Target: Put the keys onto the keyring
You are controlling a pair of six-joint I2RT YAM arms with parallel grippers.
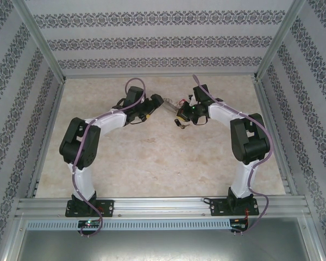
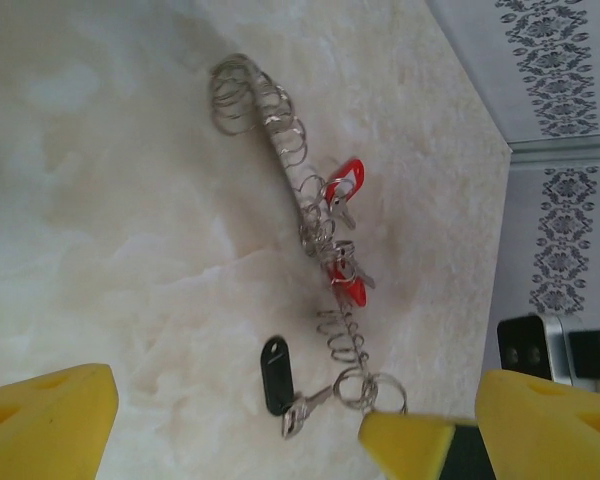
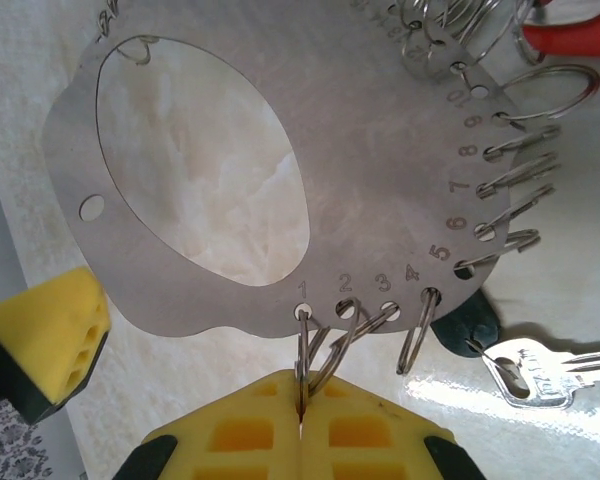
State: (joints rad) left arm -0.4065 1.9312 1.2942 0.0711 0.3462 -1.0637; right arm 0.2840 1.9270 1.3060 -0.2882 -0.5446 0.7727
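Right wrist view: my right gripper (image 3: 300,405) is clamped on a small ring (image 3: 302,345) at the rim of the keyring (image 3: 380,150), its keys (image 3: 538,372) hanging over the desk (image 3: 200,170), while my left gripper (image 2: 300,450) stands open nearby.

Bright, even overhead light, soft shadows, and glare on the pale table (image 2: 130,200).

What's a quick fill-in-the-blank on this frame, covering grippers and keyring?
1. The right gripper is shut on the small ring hanging from the keyring hole marked ____.
2. The left gripper has its jaws ____.
3. The key nearest the left gripper has a ____ tag.
Missing words: 1; open; black.
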